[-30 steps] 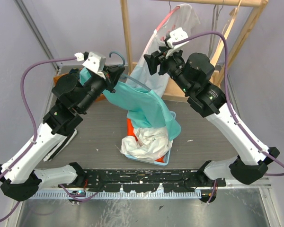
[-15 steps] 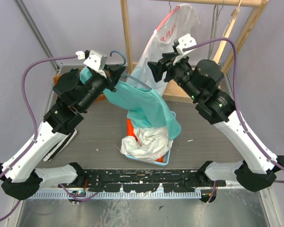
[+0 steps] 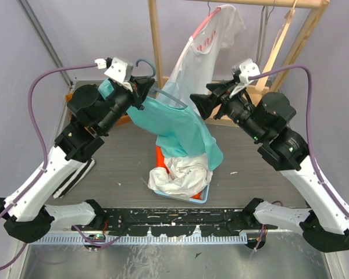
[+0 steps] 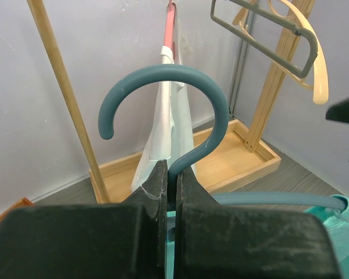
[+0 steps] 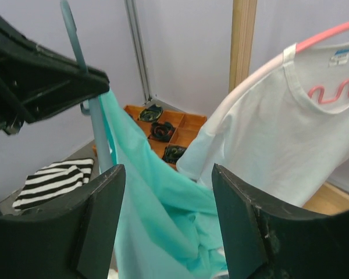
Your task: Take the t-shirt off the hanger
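Left gripper (image 4: 173,174) clamped on teal hanger (image 4: 212,110) neck, teal t-shirt (image 3: 174,125) draped below, right gripper (image 3: 199,106) fingers apart, empty, alongside.

Soft, even, diffuse light fills all three views with no glare and only faint shadows; both wrist views blur their nearest dark foreground parts.

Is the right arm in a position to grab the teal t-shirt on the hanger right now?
Probably yes. The right gripper is open and faces the teal t-shirt with nothing between them, while the left gripper holds the hanger by its neck.
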### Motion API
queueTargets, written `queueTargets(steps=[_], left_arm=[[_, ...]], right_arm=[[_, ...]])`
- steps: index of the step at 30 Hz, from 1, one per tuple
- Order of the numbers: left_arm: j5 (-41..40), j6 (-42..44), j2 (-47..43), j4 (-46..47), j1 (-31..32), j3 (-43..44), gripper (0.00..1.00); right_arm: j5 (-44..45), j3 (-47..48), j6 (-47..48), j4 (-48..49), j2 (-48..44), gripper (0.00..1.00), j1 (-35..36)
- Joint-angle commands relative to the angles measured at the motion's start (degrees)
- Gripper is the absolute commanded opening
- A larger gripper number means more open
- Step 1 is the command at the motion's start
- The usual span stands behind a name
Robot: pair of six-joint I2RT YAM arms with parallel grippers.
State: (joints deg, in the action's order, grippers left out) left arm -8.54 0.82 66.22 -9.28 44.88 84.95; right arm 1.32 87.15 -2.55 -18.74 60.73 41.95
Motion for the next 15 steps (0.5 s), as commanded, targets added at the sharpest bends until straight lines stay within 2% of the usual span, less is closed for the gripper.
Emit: queueTargets(steps=[1,9,15], left_arm=[[-1.1,0.06,0.59,1.17,-0.04,3.47,0.0],[-2.67,1.2,3.46,0.32,0.02,7.55,0.0],[-3.34,1.6,5.44,0.54,0.03,10.21,0.0]], right_arm=[[-1.33,-3.76,-3.59,0.81,-5.09,0.66,0.37],[-3.51,-9.3,-5.13,-0.24,-10.02,0.65,0.4],[-1.93,-13.11,-4.86,-2.24,-12.34,0.65,0.41]])
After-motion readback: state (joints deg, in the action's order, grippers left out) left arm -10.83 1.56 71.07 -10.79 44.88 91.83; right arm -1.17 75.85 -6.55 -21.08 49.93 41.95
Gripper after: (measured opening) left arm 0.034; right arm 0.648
